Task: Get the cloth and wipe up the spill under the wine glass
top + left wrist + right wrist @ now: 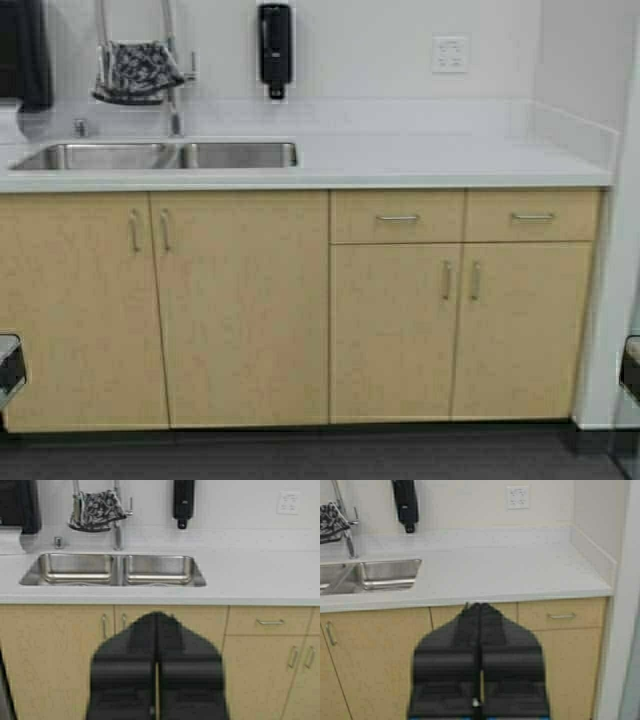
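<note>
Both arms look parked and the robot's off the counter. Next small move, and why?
Probably drive the base forward and left, toward the sink. The cloth hangs over the faucet behind the sink, at the far left of the counter, likely out of reach from here. Both hands, left and right, are shut, high before the counter. No wine glass in view.

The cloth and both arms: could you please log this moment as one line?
cloth: draped over faucet above sink | wine glass: not in view | left tool: shut, parked | right tool: shut, parked
</note>
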{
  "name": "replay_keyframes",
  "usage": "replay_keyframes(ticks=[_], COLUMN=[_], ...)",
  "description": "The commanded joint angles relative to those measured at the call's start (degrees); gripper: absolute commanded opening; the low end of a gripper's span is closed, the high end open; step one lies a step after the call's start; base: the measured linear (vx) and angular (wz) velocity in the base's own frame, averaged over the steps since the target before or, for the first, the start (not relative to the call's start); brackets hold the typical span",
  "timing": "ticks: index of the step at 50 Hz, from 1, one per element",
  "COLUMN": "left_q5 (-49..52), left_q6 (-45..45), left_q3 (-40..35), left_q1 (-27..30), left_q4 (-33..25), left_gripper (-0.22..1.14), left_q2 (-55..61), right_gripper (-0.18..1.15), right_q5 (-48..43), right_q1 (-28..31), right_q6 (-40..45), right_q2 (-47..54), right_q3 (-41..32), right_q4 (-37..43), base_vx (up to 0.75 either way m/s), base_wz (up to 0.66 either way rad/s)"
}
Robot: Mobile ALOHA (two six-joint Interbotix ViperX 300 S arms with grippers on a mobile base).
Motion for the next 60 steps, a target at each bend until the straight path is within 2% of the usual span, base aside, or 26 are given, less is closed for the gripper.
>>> replay_keyframes(ticks=[1, 60], left_q5=[-0.4, -1.4], left_q6=[-0.4, -2.2], left_q3=[-0.5, 0.5], left_q1=[0.1, 0.1], left_q4=[0.1, 0.0], left_gripper=[0.03, 0.03], left_q2=[0.0, -0.7], right_gripper=[0.06, 0.06], right_q5=[-0.5, -0.7], right_q1=[0.0, 1.0], right_q6=[0.0, 2.7], right_q2=[0.2, -1.4], right_q3=[-1.1, -0.2], right_q4=[-0.1, -0.2], base_vx=[0.37, 0.37], base_wz=[0.21, 0.22])
